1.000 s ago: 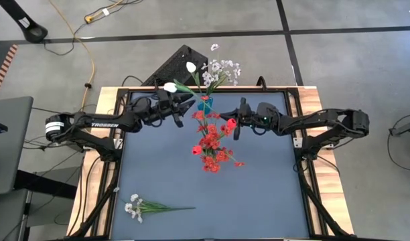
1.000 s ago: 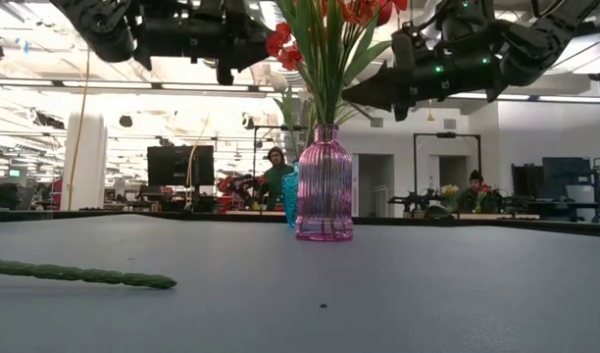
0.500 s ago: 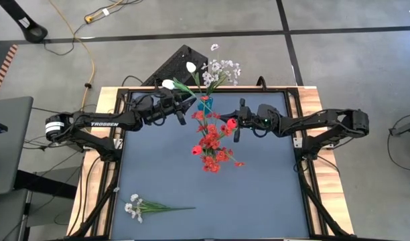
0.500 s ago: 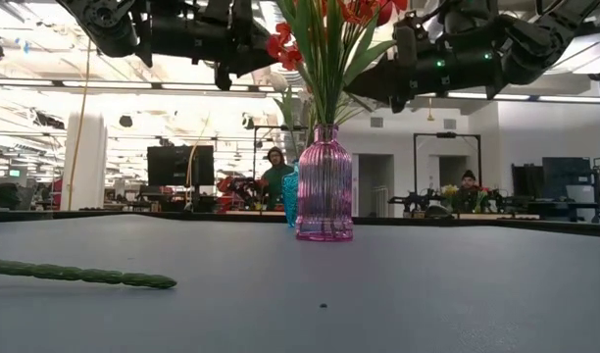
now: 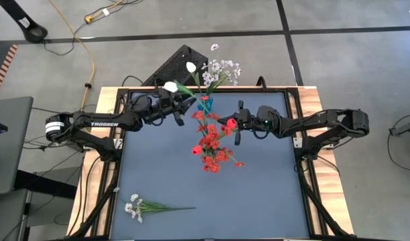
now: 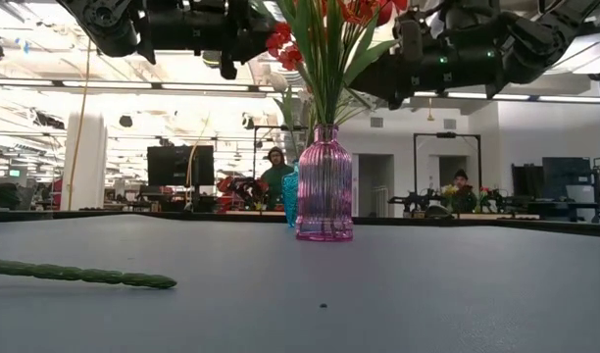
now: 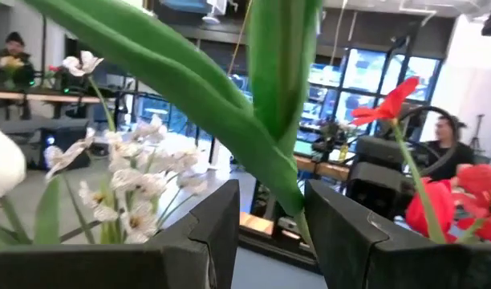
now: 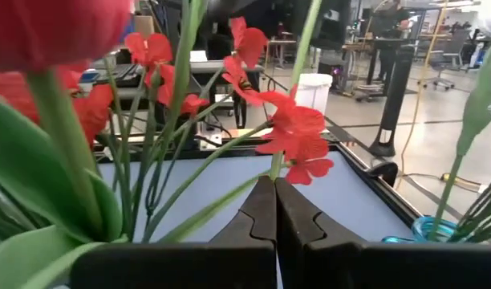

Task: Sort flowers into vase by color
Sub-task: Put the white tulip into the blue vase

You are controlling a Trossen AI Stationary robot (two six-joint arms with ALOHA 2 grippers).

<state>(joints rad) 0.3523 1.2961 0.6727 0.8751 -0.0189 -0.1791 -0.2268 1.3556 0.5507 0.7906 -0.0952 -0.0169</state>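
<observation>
- The left gripper (image 5: 180, 107), upper centre-left of the high view, has its fingers (image 7: 205, 233) spread around a white tulip (image 5: 170, 87)'s green stem.
- The right gripper (image 5: 236, 124), right of centre, has its fingers pressed together, beside a red tulip (image 5: 231, 123).
- Red flowers (image 5: 210, 142) stand in the pink vase (image 6: 325, 183) at mid-table.
- White flowers (image 5: 218, 70) fill the blue vase (image 5: 204, 103) at the top edge.
- A white spray (image 5: 141, 207) lies at lower left.

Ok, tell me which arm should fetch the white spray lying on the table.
Left, probably. The white spray lies at the table's near left corner, on the left gripper's side; the right gripper is farther off, among red flowers.
</observation>
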